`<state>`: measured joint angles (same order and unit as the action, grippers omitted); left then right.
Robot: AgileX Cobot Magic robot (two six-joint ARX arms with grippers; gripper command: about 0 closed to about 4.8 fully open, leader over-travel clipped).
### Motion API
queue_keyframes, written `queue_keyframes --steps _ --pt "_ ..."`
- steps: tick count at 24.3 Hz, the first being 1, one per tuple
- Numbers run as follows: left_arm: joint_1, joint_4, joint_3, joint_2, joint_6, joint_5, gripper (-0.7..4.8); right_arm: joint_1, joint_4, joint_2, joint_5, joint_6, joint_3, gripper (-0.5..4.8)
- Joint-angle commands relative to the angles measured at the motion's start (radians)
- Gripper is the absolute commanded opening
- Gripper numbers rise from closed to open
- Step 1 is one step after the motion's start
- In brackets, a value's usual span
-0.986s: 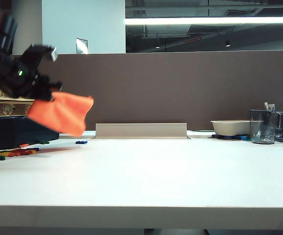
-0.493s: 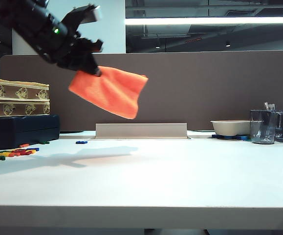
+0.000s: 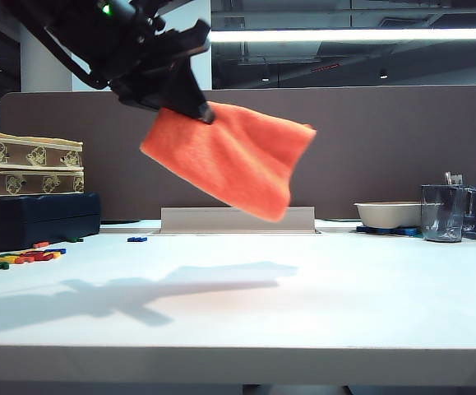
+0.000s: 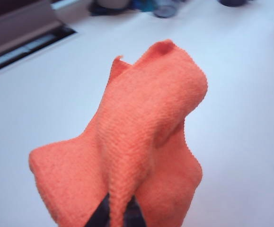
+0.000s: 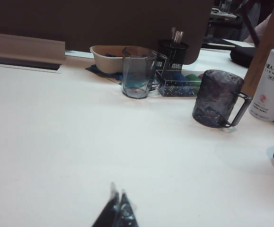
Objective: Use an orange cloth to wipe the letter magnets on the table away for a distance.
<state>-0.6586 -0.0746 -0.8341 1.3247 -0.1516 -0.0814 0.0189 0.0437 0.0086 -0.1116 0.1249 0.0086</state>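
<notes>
Exterior view: left gripper point(image 3: 195, 107) jaws clamp orange cloth point(image 3: 233, 156) aloft; right wrist view: right gripper point(image 5: 118, 208) jaws together.

A ceiling strip light point(image 3: 353, 34) glares overhead; my arm's shadow falls soft across the bright bench point(image 3: 303, 313); wrist pictures blur slightly.

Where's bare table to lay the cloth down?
Bare: the table from the letter magnets at left across to the grey mug. The left gripper holds the orange cloth above it. Crowded: mugs and bowl at far right.
</notes>
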Motion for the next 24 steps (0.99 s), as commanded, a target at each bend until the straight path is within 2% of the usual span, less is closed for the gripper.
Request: queue_keyframes --steps 1,6,8,10,11,12,19,24 --pt "-0.071 -0.009 0.079 -0.052 0.014 0.053 -0.06 0.000 -0.011 -0.009 -0.002 -0.001 0.000 -0.01" --pt "-0.103 -0.010 0.159 -0.057 0.036 0.069 -0.02 0.000 -0.011 -0.009 -0.001 -0.001 0.000 -0.01" --pt "-0.103 -0.032 0.204 -0.055 0.037 0.108 0.04 0.000 -0.011 -0.009 -0.001 -0.001 0.000 -0.01" --pt "-0.098 -0.029 0.239 -0.055 0.037 0.103 1.54 0.000 -0.011 -0.009 -0.001 -0.001 0.000 -0.01" --pt "-0.098 -0.027 0.241 -0.055 0.037 0.100 2.00 0.000 -0.011 -0.009 -0.001 -0.001 0.000 -0.01" --pt "-0.101 -0.032 0.241 -0.055 0.037 0.081 2.25 0.000 -0.011 -0.009 -0.001 -0.001 0.000 -0.01" --pt "-0.101 -0.038 0.240 -0.088 0.040 0.059 2.24 0.000 -0.011 -0.009 -0.001 -0.001 0.000 -0.01" --pt "-0.101 0.012 0.240 -0.243 0.040 0.082 2.24 0.000 -0.011 -0.009 -0.001 -0.001 0.000 -0.01"
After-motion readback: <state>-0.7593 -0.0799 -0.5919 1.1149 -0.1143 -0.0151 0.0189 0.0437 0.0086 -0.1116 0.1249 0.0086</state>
